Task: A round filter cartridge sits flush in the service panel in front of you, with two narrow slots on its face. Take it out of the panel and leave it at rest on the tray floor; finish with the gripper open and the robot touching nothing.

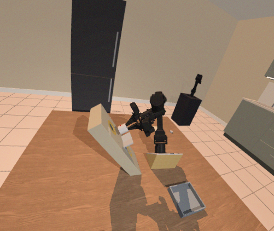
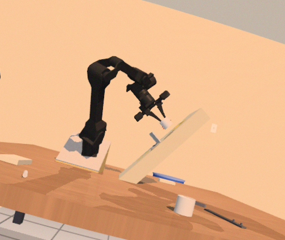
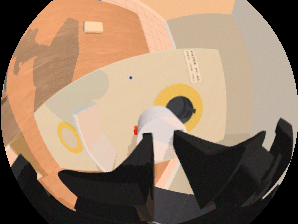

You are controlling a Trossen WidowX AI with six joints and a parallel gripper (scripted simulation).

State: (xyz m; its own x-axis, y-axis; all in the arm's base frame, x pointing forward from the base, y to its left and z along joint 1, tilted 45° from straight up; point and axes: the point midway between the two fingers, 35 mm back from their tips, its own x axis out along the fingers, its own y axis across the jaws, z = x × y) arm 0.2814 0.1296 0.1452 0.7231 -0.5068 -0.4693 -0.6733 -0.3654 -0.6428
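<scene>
The white round filter cartridge [image 1: 122, 128] [image 2: 165, 123] [image 3: 161, 125] is out of the service panel and held in the air just off its sloping face. Small red marks show on its side. My gripper [image 1: 127, 126] [image 2: 162, 119] [image 3: 161, 135] is shut on the cartridge, fingertips at its near end. The slots are hidden. The service panel [image 1: 111, 148] [image 2: 164, 150] [image 3: 120, 92] leans on the table, its dark round socket [image 3: 178, 109] open inside a yellow ring. The blue-grey tray [image 1: 175, 202] stands on the table beyond the arm's base, away from the gripper, with no cartridge in it.
A pale flap [image 1: 127, 139] [image 2: 154, 137] [image 3: 95, 135] sticks out from the panel below the cartridge. The arm's tilted base block [image 1: 164, 161] [image 2: 104, 159] stands between panel and tray. A white cylinder [image 2: 185, 205] and a thin black bar [image 2: 224, 218] lie near the table edge.
</scene>
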